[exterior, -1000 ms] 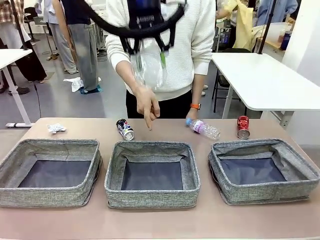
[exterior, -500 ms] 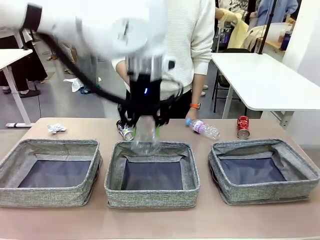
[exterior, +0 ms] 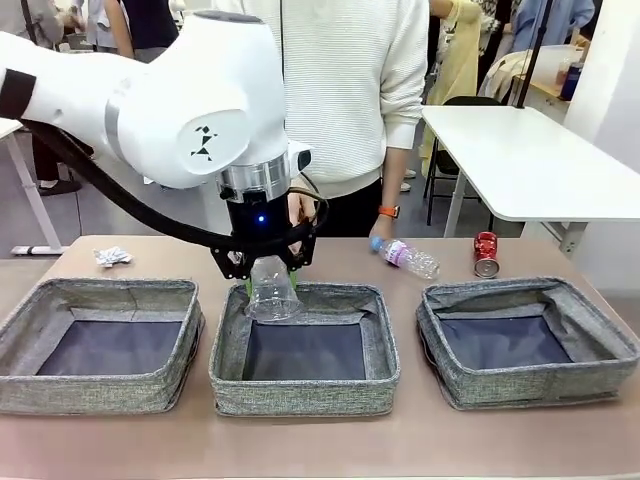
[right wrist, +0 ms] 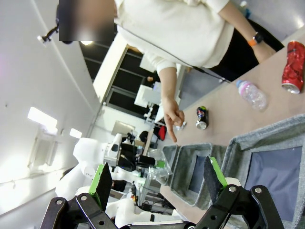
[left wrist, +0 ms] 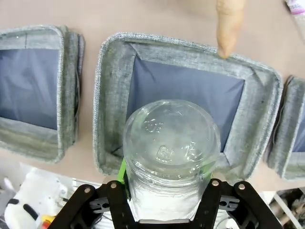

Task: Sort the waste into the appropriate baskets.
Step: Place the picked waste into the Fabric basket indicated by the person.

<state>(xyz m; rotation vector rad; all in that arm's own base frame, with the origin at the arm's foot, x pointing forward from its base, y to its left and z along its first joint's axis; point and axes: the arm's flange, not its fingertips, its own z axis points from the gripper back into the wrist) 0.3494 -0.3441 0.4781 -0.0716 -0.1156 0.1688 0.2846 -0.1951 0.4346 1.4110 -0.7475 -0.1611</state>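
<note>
My left gripper (exterior: pixel 270 285) hangs over the back rim of the middle basket (exterior: pixel 305 392), opening around the clear plastic cup (exterior: pixel 273 295), which points base-down. In the left wrist view the cup (left wrist: pixel 171 143) sits between the green pads above that basket (left wrist: pixel 181 47). A person's finger (left wrist: pixel 228 24) points at its far rim. On the table behind the baskets lie the clear bottle (exterior: pixel 408 256), the red can (exterior: pixel 486 253) and the crumpled paper (exterior: pixel 112 257). My right gripper (right wrist: pixel 156 164) is open with nothing in it, and its view takes in the dark can (right wrist: pixel 201 118).
The left basket (exterior: pixel 100 392) and the right basket (exterior: pixel 530 385) flank the middle one, both showing bare dark bottoms. The person stands at the far side of the table. A white table (exterior: pixel 530 160) stands at the back right.
The left arm came down from high above the table, carrying the cup to just over the middle basket's back rim. The person's pointing hand now sits behind the arm.
</note>
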